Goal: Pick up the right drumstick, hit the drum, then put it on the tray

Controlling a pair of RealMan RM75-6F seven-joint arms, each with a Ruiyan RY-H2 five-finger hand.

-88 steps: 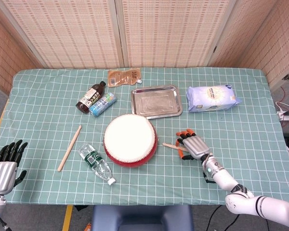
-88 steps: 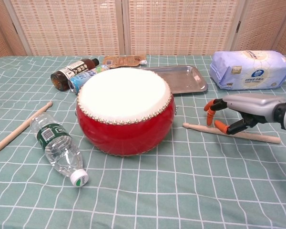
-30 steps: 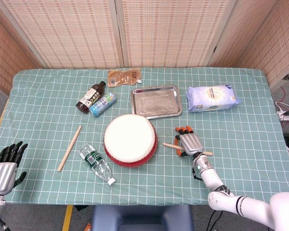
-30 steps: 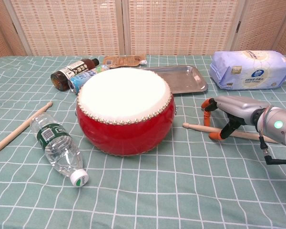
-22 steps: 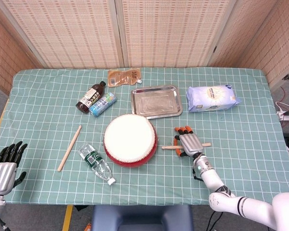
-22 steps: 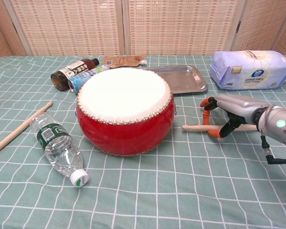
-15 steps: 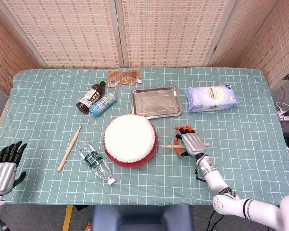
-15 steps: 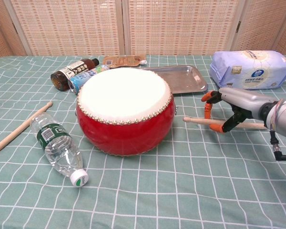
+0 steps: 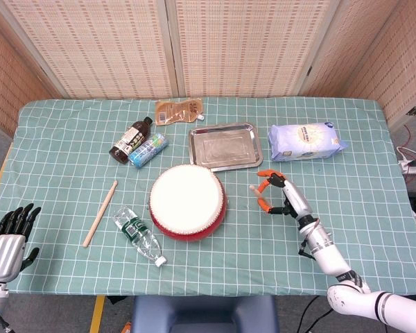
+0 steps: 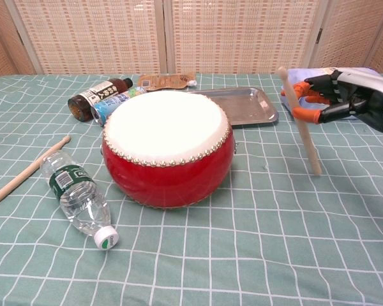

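Green checked table [image 9: 69, 132] filling most of the head view. At the centre, red drum [image 9: 188, 202] with a white skin, upright on the cloth. At about 1 o'clock from the drum, steel tray [image 9: 225, 146], flat and bare. At 2 o'clock, well apart, pale blue packet [image 9: 306, 141] lying on its side. At 8 o'clock, just beside the drum, clear water bottle [image 9: 140, 236] on its side, cap toward the near edge. At 11 o'clock, dark bottle [image 9: 130, 139] and blue can [image 9: 148, 150] lying side by side, with a brown pouch [image 9: 178, 110] further back at 12 o'clock. At 9 o'clock, left drumstick [image 9: 100, 213] flat on the cloth. At 3 o'clock from the drum, right hand [image 10: 341, 92] raised off the table, orange-tipped fingers [image 10: 304, 115] pinching the right drumstick [image 10: 299, 121] near its upper end; stick lifted clear, hanging steeply with the top leaning toward the drum and the lower end just above the cloth. At 8 o'clock, far off by the near corner, left hand [image 9: 5, 239] holding nothing, dark fingers spread upward.
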